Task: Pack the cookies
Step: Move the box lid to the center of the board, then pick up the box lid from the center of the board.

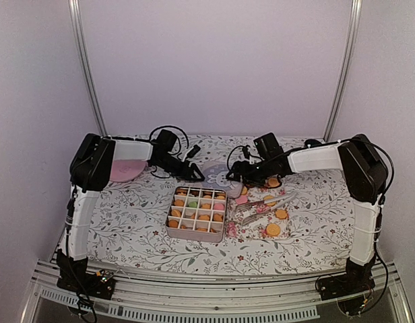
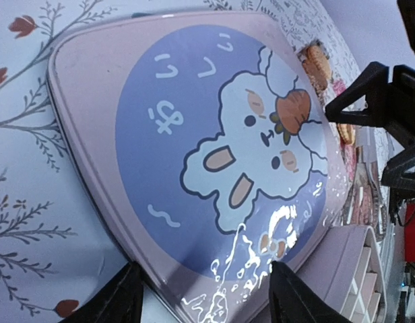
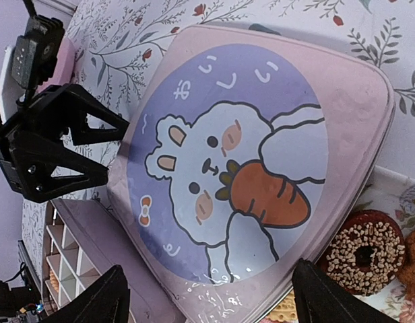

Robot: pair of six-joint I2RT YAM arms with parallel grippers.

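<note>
The cookies lie in two places: several fill the pink gridded box (image 1: 196, 231), and loose ones (image 1: 273, 229) sit on the cloth to its right. A pink lid (image 1: 216, 176) with a rabbit picture lies flat just behind the box. My left gripper (image 1: 198, 176) is closed on the lid's left side, and its fingertips (image 2: 120, 299) straddle a lid (image 2: 214, 148) corner. My right gripper (image 1: 236, 176) is open at the opposite side, jaws wide across the lid (image 3: 261, 134) edge. A chocolate sprinkled cookie (image 3: 366, 250) lies beside it.
A large pink plate (image 1: 124, 169) sits at the back left under my left arm. A pair of metal tongs (image 1: 261, 204) lies among the loose cookies. Cables trail behind both wrists. The floral cloth (image 1: 126, 229) covers the table.
</note>
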